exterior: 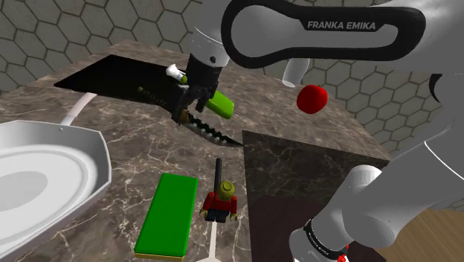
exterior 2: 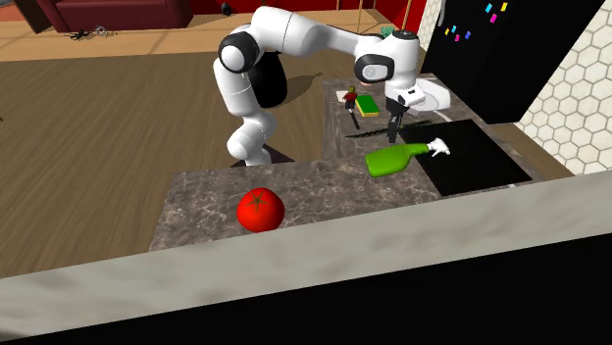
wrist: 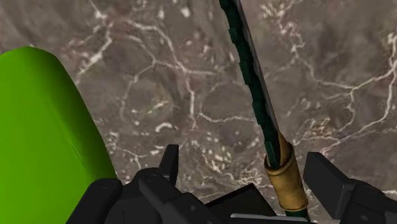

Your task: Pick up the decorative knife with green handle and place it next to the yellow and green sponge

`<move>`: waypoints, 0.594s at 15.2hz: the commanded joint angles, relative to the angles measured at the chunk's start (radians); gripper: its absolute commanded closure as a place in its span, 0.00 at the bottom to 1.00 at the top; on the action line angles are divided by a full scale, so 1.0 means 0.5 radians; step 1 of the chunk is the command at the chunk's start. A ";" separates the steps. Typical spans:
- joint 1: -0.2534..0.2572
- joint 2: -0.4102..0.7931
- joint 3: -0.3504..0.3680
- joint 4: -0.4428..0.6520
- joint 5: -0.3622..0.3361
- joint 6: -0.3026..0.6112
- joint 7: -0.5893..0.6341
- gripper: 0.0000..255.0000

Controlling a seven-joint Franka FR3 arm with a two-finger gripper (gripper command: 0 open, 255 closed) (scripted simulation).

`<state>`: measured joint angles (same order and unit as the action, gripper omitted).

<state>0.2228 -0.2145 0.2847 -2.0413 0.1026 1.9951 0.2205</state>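
Hexagon-tiled walls backed a dark marble counter (exterior: 297, 167) veined in white, and the second exterior view showed a wooden floor past it. Across the counter reached the white arm (exterior: 320, 30), coming up from the shoulder view's lower right. A broad white dish (exterior: 100, 160) sat at that view's left edge. Beyond it a black recess (exterior: 111, 78) was cut into the counter.

A green spray bottle (exterior: 221, 104) with a white cap lay on its side just beside the gripper; in the wrist view its body (wrist: 38, 127) bulked next to one finger. Near the shoulder view's lower edge lay the sponge (exterior: 167, 216), green on top with a yellow underside. Close beside it stood a small toy figure (exterior: 220, 201) in a red top and green hat. A red tomato (exterior: 312, 98) sat well apart from the rest, on the far side of the arm.

The knife (exterior: 216, 132) lay flat on the marble between bottle and sponge, well apart from the sponge. Its dark serrated blade (wrist: 254, 83) ran out from a brass collar, and its handle end pointed towards the recess.

The gripper (exterior: 187, 112) hung low over the knife with its fingers spread. In the wrist view one black finger (wrist: 170, 159) stood wide of the collar and the other closer, neither visibly touching it.
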 commanded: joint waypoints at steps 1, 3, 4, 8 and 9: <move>-0.005 -0.029 -0.014 0.083 0.004 -0.114 -0.011 0.00; -0.007 -0.039 -0.018 0.125 0.005 -0.166 -0.012 0.00; -0.007 -0.039 -0.018 0.125 0.005 -0.166 -0.012 0.00; -0.007 -0.039 -0.018 0.125 0.005 -0.166 -0.012 0.00; -0.007 -0.039 -0.018 0.125 0.005 -0.166 -0.012 0.00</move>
<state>0.2195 -0.2340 0.2756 -1.9788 0.1050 1.9123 0.2146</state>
